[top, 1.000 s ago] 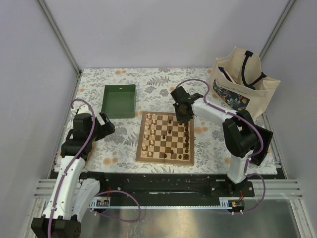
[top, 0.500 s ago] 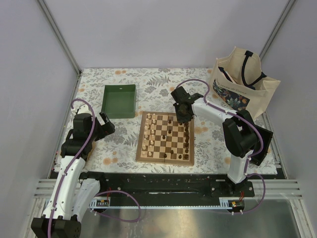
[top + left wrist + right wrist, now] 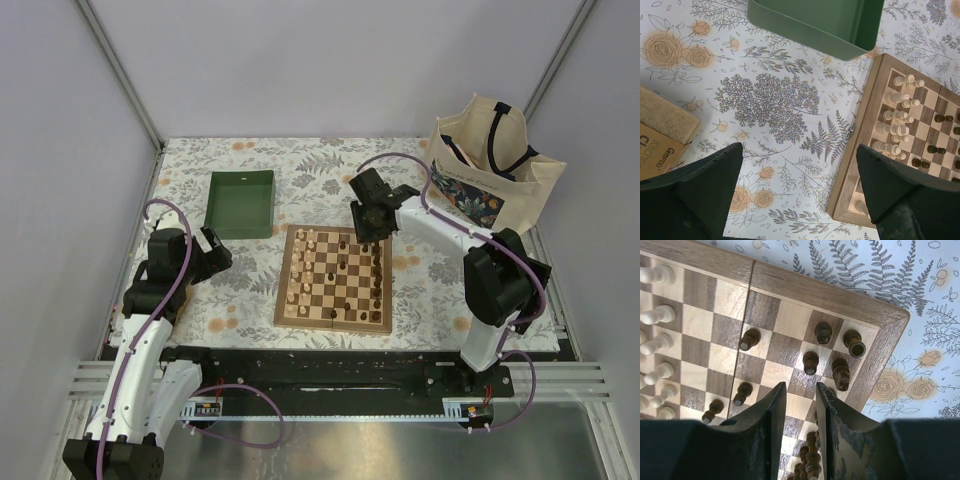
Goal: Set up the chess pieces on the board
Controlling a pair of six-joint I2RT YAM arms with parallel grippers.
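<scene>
The right gripper (image 3: 799,387) hung over the far right corner of the board (image 3: 840,292), fingers narrowly parted and empty, the nearest dark chess piece (image 3: 810,362) standing upright just beyond their tips, while the left gripper (image 3: 799,150), spread wide and empty, sat well off to the left.

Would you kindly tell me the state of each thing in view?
Green rectangular tray: empty.
Square wooden chessboard: unfolded flat.
Dark brown wooden chess pieces: standing on board.
Pale cream chess pieces: standing on board.
Cream canvas tote bag: upright, mouth open.
Left hand: open, empty.
Right hand: slightly open, empty.
</scene>
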